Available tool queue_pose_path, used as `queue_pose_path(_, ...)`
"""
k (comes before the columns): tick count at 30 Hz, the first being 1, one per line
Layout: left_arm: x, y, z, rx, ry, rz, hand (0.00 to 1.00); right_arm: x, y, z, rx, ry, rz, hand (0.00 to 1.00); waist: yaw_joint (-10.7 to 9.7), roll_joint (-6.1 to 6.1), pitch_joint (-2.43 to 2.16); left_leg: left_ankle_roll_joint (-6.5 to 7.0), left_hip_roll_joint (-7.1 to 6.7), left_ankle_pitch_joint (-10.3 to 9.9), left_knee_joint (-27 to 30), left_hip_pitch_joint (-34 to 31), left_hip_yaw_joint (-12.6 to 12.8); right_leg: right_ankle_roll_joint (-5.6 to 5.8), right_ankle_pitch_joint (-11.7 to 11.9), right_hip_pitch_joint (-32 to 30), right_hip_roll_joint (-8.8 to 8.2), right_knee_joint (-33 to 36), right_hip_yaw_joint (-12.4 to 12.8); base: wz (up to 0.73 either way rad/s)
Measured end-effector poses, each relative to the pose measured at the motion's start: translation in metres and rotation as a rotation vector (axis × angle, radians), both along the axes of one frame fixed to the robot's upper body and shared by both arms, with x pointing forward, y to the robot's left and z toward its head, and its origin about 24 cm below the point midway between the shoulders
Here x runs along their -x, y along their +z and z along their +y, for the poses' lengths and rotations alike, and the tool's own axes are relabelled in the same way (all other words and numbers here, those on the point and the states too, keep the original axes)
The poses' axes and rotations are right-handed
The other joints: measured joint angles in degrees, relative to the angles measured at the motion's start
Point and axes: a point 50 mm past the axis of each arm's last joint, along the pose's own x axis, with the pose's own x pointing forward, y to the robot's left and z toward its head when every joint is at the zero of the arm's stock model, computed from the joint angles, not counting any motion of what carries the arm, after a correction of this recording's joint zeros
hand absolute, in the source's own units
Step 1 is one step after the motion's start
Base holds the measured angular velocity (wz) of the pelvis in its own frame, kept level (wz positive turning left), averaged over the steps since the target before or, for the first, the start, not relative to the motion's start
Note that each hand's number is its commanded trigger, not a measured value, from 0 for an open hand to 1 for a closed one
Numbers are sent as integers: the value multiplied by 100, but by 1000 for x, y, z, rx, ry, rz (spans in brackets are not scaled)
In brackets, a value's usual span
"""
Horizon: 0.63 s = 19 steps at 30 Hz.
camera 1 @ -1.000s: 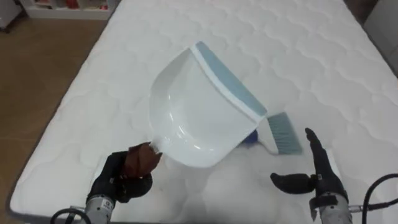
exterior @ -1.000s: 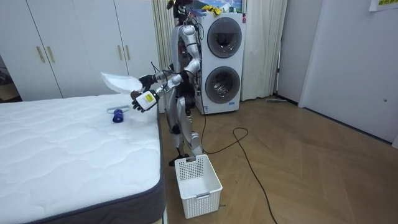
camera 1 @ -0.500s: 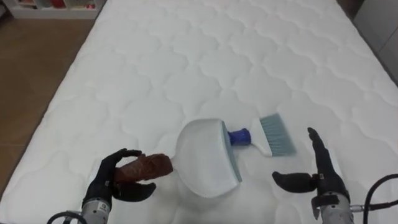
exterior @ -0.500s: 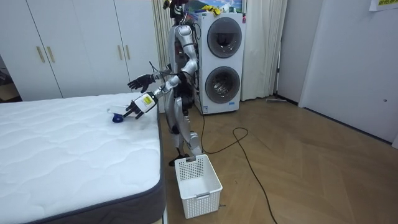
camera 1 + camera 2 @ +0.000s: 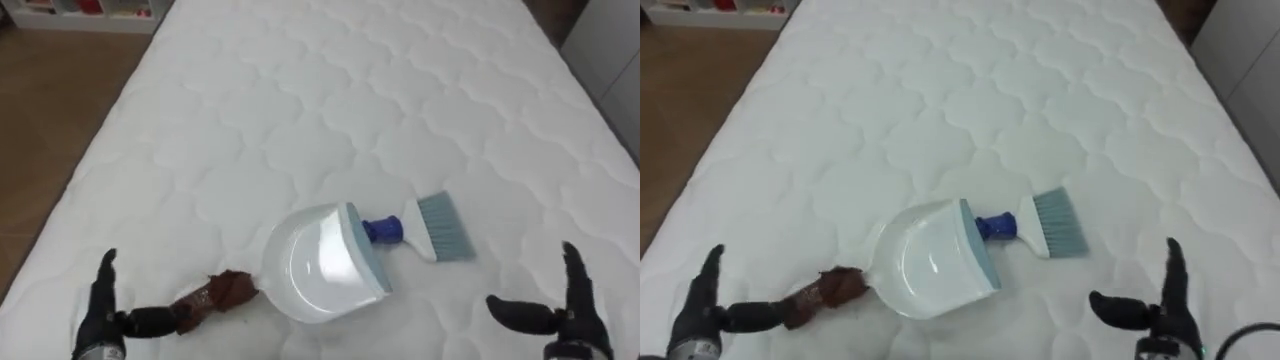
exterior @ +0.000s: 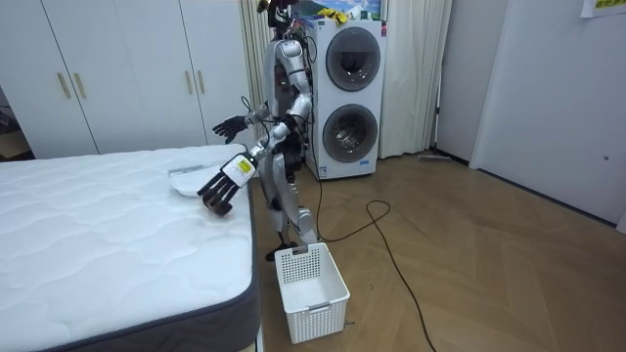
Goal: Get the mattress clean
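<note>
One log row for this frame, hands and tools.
dustpan: on mattress, brush beside it | left hand: open, at brown handle | right hand: open, empty

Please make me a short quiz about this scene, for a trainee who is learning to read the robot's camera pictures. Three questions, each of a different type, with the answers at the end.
1. True or false: the dustpan is held up in the air above the mattress.
2. Which thing lies right beside the dustpan's rim? A) a brush B) a folded towel C) a pillow
3. Fill in the missing word: the right hand, at the lower right of the eye views, is ____ (open or shut).

Key: 1. False, it lies flat on the mattress. 2. A. 3. Open.
</note>
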Motion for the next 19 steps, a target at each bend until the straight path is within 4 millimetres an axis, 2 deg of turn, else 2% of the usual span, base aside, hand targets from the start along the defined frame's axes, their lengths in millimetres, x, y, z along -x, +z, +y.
queue_pose_path(1,8,-3,4,7,40,15,0,7,-2,-5,-5,-47,10,0,-3,9,-6,0,1,0,-12,9,1,2,-3,19,-1,-19,-2,0)
queue_pose_path(3,44,-16,17,6,162,124,0,37,-10,-20,-41,-211,62,0,-17,39,-19,0,2,0,-75,41,-23,7,-22,31,-5,-23,-35,6)
queue_pose_path(4,53,-20,19,4,187,155,0,45,-13,-22,-53,-249,77,0,-21,13,-8,0,-2,0,-75,38,-34,8,-28,24,-6,-13,-34,5)
queue_pose_path(5,70,-25,21,8,226,214,0,59,-19,-25,-75,-309,119,0,-19,22,-15,0,-4,0,-75,33,-39,10,-30,21,-9,-8,-38,0)
queue_pose_path(6,83,-29,23,13,258,260,0,73,-25,-26,-97,-349,175,0,-13,-20,0,2,-8,-2,-79,29,-42,16,-38,6,-10,16,-42,0)
queue_pose_path(9,108,-38,22,42,289,369,0,96,-35,-23,-156,-374,283,0,-37,-56,33,39,-5,-50,-180,33,-157,20,-61,-42,-20,79,-138,14)
queue_pose_path(12,123,-47,15,102,256,464,0,111,-45,-17,-244,-370,364,0,-4,-72,23,48,-24,-79,-182,28,-210,32,-64,-29,-21,95,-182,9)
queue_pose_path(15,137,-53,10,133,189,581,0,117,-53,-8,-334,-320,433,0,-9,-77,26,53,-24,-83,-155,16,-189,36,-58,-38,-21,105,-161,0)
queue_pose_path(19,144,-59,0,169,100,682,0,123,-61,4,-419,-235,533,0,-10,-75,24,52,-13,-84,-159,19,-190,31,-48,-29,-23,86,-164,0)
